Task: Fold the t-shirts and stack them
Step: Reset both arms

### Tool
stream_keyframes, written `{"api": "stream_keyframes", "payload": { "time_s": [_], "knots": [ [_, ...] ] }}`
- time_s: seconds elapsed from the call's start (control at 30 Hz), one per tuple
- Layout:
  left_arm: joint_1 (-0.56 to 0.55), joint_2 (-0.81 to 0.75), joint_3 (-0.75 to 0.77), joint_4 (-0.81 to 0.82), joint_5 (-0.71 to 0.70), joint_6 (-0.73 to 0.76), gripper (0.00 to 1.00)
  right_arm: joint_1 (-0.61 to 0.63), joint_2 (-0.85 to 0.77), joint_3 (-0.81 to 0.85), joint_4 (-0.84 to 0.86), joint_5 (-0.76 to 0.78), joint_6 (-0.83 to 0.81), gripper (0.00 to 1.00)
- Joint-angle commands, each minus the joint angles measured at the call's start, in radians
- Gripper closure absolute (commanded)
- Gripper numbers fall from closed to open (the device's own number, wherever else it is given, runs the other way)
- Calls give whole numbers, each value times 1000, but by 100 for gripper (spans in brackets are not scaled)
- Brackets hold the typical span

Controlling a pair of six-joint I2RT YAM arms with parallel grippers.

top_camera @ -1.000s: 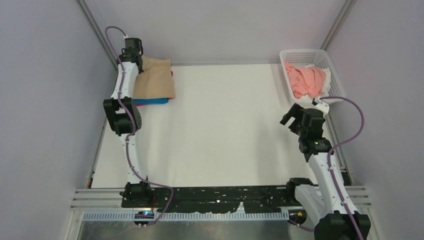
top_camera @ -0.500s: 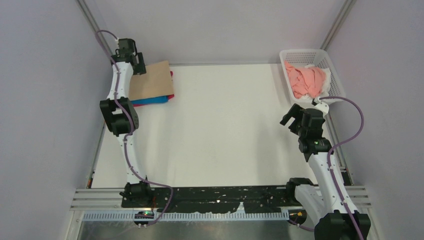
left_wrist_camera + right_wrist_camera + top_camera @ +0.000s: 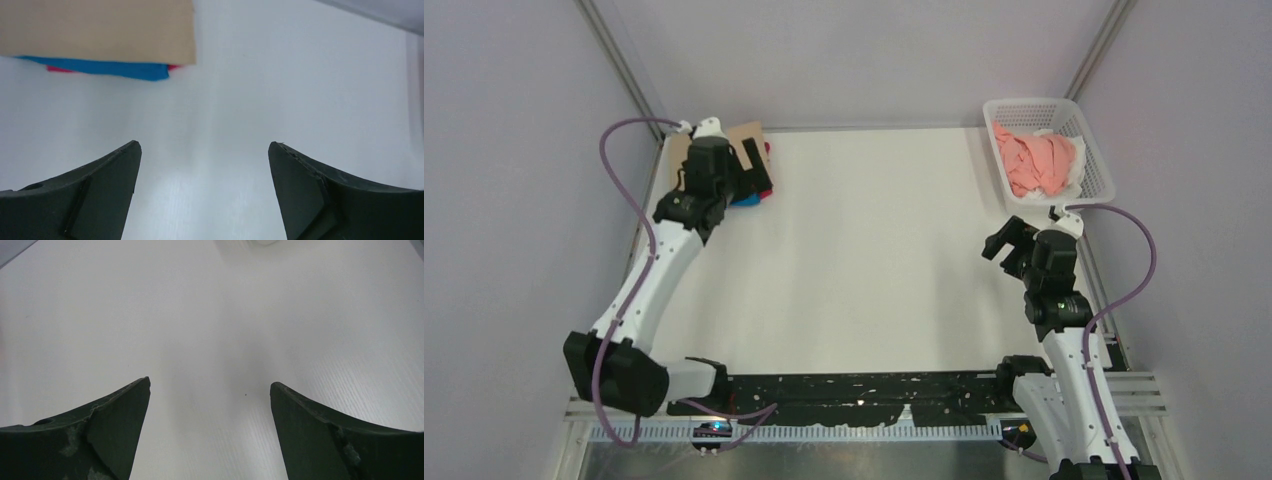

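Observation:
A folded tan t-shirt (image 3: 100, 25) lies on top of a blue one (image 3: 105, 68) and a magenta one (image 3: 59, 69), stacked at the table's far left corner. In the top view my left arm covers most of this stack (image 3: 746, 134). My left gripper (image 3: 762, 170) hovers at the stack's right edge, open and empty (image 3: 202, 147), above bare table. A salmon-pink t-shirt (image 3: 1034, 165) and a white one (image 3: 1079, 158) lie crumpled in the basket. My right gripper (image 3: 1007, 240) hangs open and empty (image 3: 210, 385) just in front of the basket.
The white mesh basket (image 3: 1036, 104) stands at the far right corner. Grey walls enclose the white table (image 3: 874, 250) on three sides. The black arm rail (image 3: 854, 395) runs along the near edge.
The left gripper opened and let go of the tan t-shirt, which now lies flat on the stack. The left arm drew back from the corner and rose. The right arm barely shifted.

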Motion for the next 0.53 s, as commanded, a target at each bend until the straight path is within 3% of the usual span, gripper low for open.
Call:
{"api": "stream_keyframes", "payload": {
  "time_s": [0.0, 0.2, 0.5],
  "knots": [
    [-165, -163, -325, 183, -93, -102, 1, -5, -69, -55, -29, -47, -3, 5],
    [-275, -370, -660, 289, -66, -214, 0, -5, -155, -110, -11, -42, -2, 5],
    [-286, -487, -699, 218, -138, -194, 0, -4, -170, -138, -10, -14, -4, 5]
  ]
}}
